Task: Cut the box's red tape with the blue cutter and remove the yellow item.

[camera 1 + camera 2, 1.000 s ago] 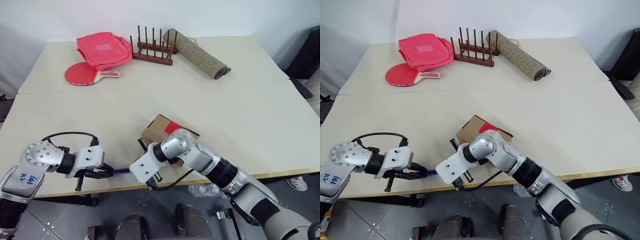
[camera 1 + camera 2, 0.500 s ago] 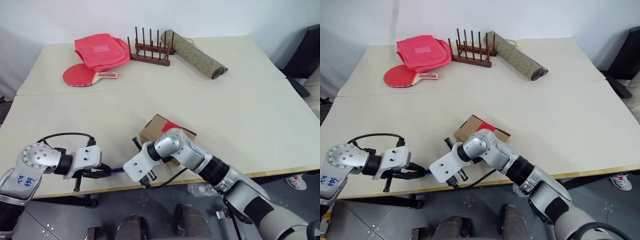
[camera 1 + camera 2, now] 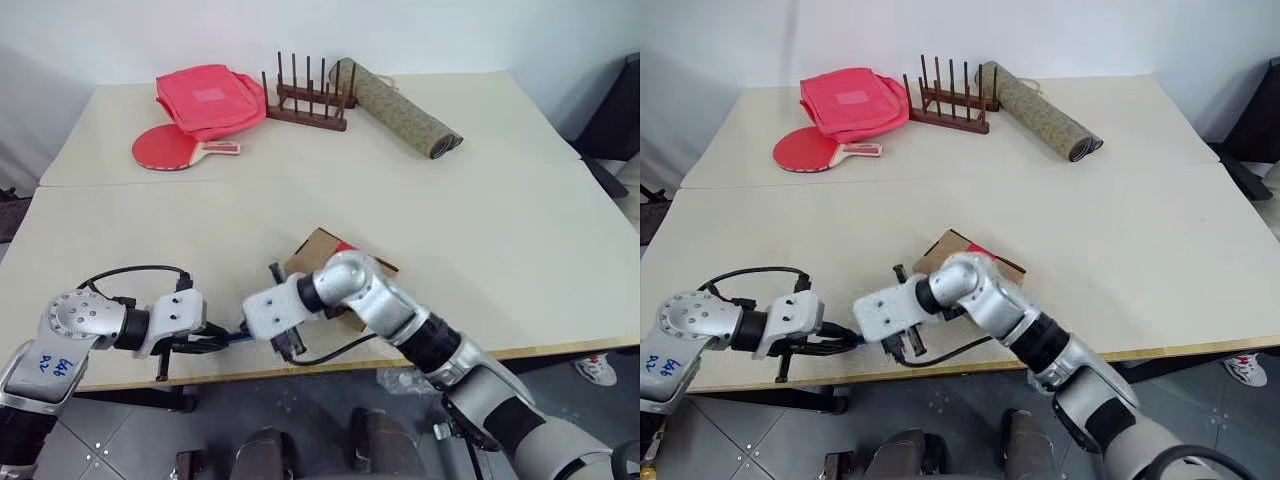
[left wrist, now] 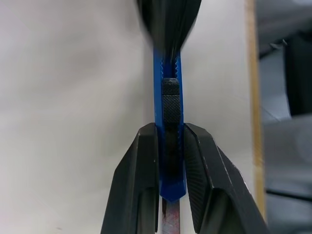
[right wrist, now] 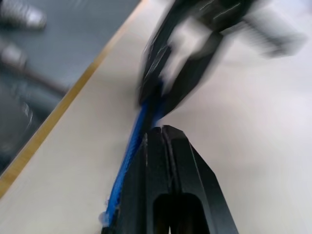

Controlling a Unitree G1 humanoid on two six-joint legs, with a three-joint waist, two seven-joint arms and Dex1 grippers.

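The blue cutter [image 4: 169, 83] lies level just above the table's front edge, and my left gripper [image 4: 170, 131] is shut on its rear part. My right gripper [image 5: 163, 134] reaches over from the right with its fingers shut; the tip sits against the cutter's [image 5: 130, 146] other end, just past the black slider [image 4: 170, 105]. I cannot tell whether it grips the cutter. The box [image 3: 314, 250] stands behind my right forearm, partly covered by it, with the red tape [image 3: 345, 247] on its top. The yellow item is hidden.
At the back of the table lie a red bag [image 3: 208, 98], a red paddle [image 3: 165, 148], a wooden rack [image 3: 308, 102] and a rolled mat [image 3: 397, 107]. The table's front edge [image 3: 560, 346] runs just below both hands.
My right hand has risen a little and rolled, its white body now up beside the left gripper. The left gripper and cutter stay put. The camera shifted slightly.
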